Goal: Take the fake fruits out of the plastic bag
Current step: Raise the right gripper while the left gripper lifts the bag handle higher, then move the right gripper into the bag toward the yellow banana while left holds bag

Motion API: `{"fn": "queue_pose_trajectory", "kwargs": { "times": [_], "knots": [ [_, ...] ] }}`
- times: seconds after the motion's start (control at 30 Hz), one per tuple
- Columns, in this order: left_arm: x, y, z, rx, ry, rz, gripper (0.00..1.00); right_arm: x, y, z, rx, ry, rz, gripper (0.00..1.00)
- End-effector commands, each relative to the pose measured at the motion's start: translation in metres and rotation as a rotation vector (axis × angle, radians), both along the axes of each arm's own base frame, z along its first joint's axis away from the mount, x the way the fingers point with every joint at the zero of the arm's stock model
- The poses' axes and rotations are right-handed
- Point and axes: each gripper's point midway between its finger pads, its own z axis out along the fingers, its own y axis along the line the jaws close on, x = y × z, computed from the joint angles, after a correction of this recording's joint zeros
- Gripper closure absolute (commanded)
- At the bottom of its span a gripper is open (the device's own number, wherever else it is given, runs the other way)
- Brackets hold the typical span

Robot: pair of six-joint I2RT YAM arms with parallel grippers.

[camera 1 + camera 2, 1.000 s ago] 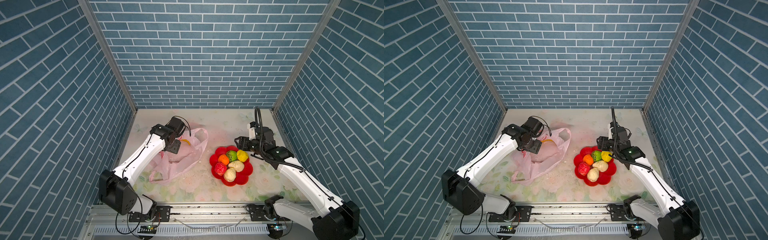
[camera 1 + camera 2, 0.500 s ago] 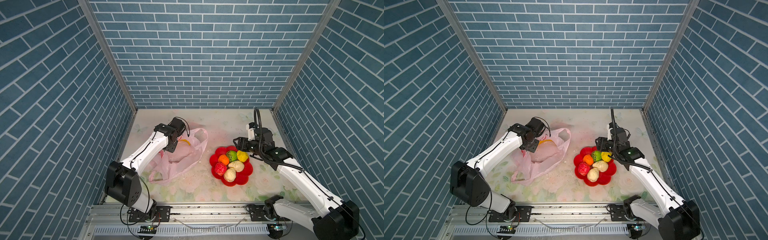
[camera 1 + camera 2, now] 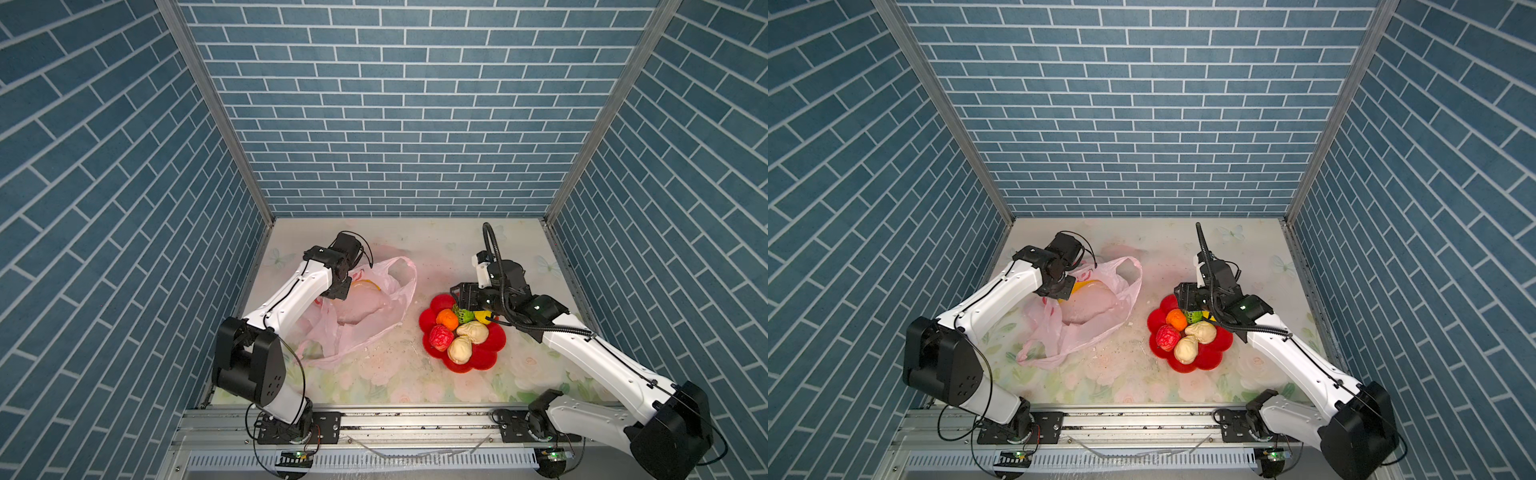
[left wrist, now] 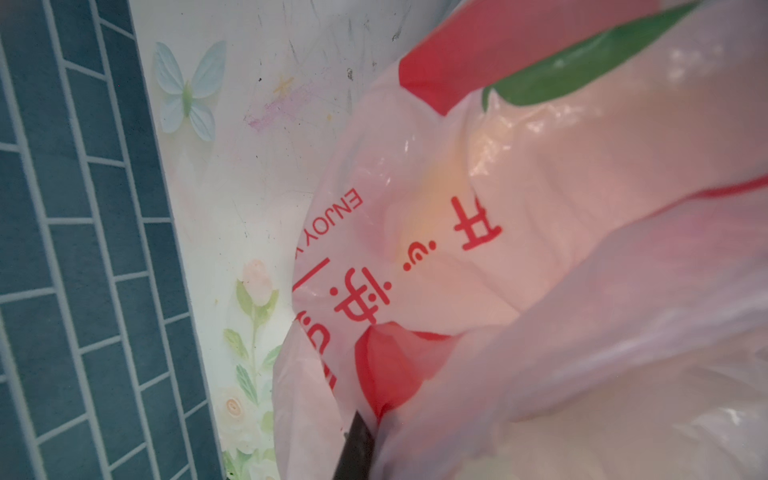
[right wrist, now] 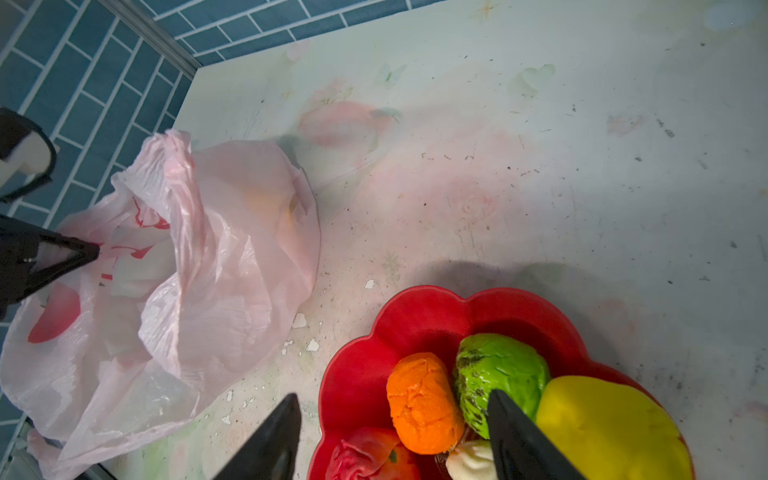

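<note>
Top view: you have six fruits [image 3: 459,350] in dish [image 3: 482,362], banana [image 3: 366,285] in bag [image 3: 374,318]. Left gripper [image 5: 92,250] pinches bag; right gripper [image 5: 392,397] wide, empty.

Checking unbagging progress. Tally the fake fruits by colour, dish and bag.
orange fruit: 1
green fruit: 1
yellow fruit: 1
red fruit: 1
cream-beige fruits: 2
yellow banana, inside the plastic bag: 1
Total: 7, with 6 in the red dish.

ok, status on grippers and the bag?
Left gripper shut on plastic bag. Right gripper open over red dish. Six fake fruits in dish, banana inside bag. Nothing in the way.
</note>
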Motion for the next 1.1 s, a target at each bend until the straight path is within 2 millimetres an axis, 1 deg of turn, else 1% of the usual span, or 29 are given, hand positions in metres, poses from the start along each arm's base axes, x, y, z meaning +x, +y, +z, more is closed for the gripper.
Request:
{"fn": "queue_pose_trajectory", "kwargs": {
  "times": [0.0,0.07,0.17,0.27,0.33,0.4,0.47,0.57,0.63,0.73,0.87,1.07],
  "knots": [
    [0.001,-0.009,0.014,-0.089,-0.046,0.000,0.93,0.000,0.020,0.025,0.032,-0.044,0.008,0.30],
    [0.000,-0.013,0.019,-0.123,-0.058,-0.008,0.95,-0.006,0.033,0.029,0.041,-0.049,0.029,0.30],
    [-0.001,-0.017,0.026,-0.156,-0.081,-0.016,0.97,-0.014,0.060,0.033,0.075,-0.053,0.071,0.31],
    [-0.002,-0.021,0.032,-0.189,-0.109,-0.018,0.97,-0.025,0.097,0.043,0.139,-0.070,0.139,0.32],
    [-0.003,-0.022,0.037,-0.209,-0.130,-0.020,0.97,-0.031,0.123,0.053,0.195,-0.084,0.183,0.32],
    [-0.005,-0.025,0.040,-0.232,-0.142,-0.025,0.97,-0.033,0.146,0.058,0.230,-0.087,0.209,0.33],
    [-0.007,-0.028,0.043,-0.260,-0.152,-0.027,0.97,-0.031,0.169,0.058,0.249,-0.073,0.224,0.34],
    [-0.010,-0.033,0.046,-0.306,-0.168,-0.026,0.98,-0.024,0.202,0.048,0.252,-0.034,0.235,0.37],
    [-0.013,-0.034,0.045,-0.328,-0.175,-0.017,0.98,-0.018,0.222,0.035,0.249,-0.004,0.233,0.40],
    [-0.020,-0.033,0.042,-0.343,-0.176,-0.001,0.98,-0.010,0.243,0.016,0.249,0.037,0.217,0.44],
    [-0.028,-0.035,0.036,-0.383,-0.170,0.022,0.98,-0.004,0.259,-0.005,0.238,0.071,0.204,0.48],
    [-0.040,-0.043,0.025,-0.454,-0.146,0.030,0.98,0.001,0.272,-0.030,0.177,0.107,0.202,0.48]
  ]
}}
